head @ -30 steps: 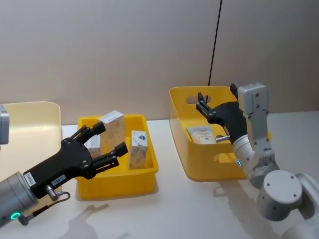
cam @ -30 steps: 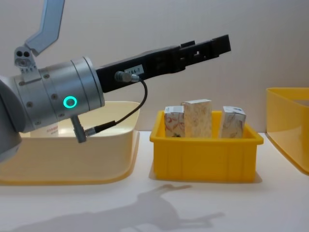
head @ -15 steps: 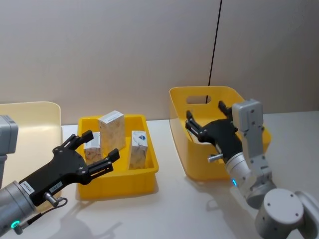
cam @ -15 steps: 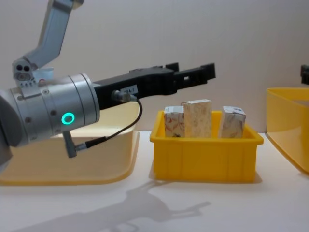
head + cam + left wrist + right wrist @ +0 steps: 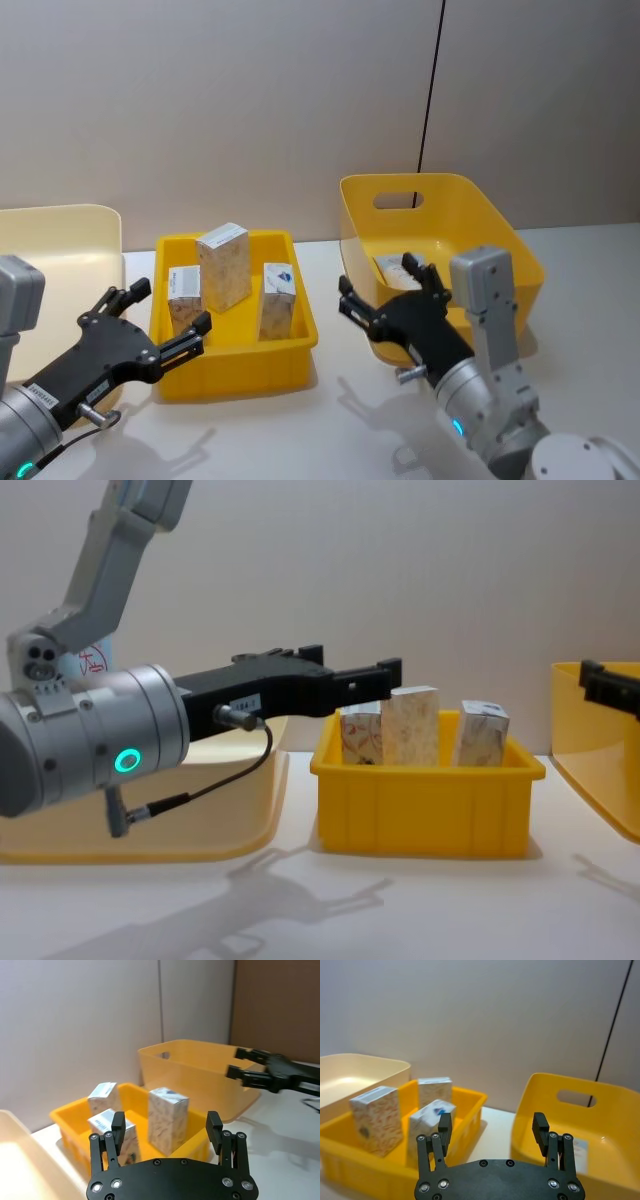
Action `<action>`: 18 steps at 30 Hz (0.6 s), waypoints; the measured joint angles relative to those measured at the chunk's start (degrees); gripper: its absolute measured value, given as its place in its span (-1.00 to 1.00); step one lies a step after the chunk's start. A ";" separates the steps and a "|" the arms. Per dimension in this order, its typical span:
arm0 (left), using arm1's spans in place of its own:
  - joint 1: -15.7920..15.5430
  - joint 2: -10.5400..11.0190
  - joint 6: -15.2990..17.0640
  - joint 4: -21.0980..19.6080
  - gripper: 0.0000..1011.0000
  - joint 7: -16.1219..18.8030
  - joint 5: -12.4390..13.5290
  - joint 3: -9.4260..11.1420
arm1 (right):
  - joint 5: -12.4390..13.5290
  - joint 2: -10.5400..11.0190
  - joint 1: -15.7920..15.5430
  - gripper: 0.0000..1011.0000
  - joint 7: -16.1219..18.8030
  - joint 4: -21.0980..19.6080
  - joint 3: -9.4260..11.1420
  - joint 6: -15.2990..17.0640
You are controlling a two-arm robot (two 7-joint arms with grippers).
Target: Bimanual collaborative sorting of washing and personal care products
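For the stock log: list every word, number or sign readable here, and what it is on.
No text reads clearly.
Sticker on left gripper: too small.
Red-marked tube: characters blurred.
Cartons: print blurred.
Flat pack in big bin: print blurred.

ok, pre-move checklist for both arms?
1. Left end effector open and empty: ok.
2. Right end effector open and empty: ok.
3. Three cartons standing inside the small yellow bin: ok.
4. Left end effector clear of the cartons: ok.
5. Right end effector clear of the large yellow bin front wall: cannot tell.
6. What the flat pack lying in that bin is: cannot tell.
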 joint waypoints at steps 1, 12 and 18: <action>0.35 0.15 0.03 -0.34 0.98 1.19 0.69 0.02 | 0.48 0.10 -0.79 0.98 0.21 -0.85 -0.25 0.28; 2.82 1.25 0.22 -2.80 0.98 9.19 5.30 0.11 | 3.52 0.82 -5.48 0.98 1.53 -5.70 -1.78 2.17; 4.26 1.88 0.34 -4.22 0.98 13.83 8.00 0.17 | 3.96 0.91 -6.12 0.98 1.68 -6.33 -2.00 2.42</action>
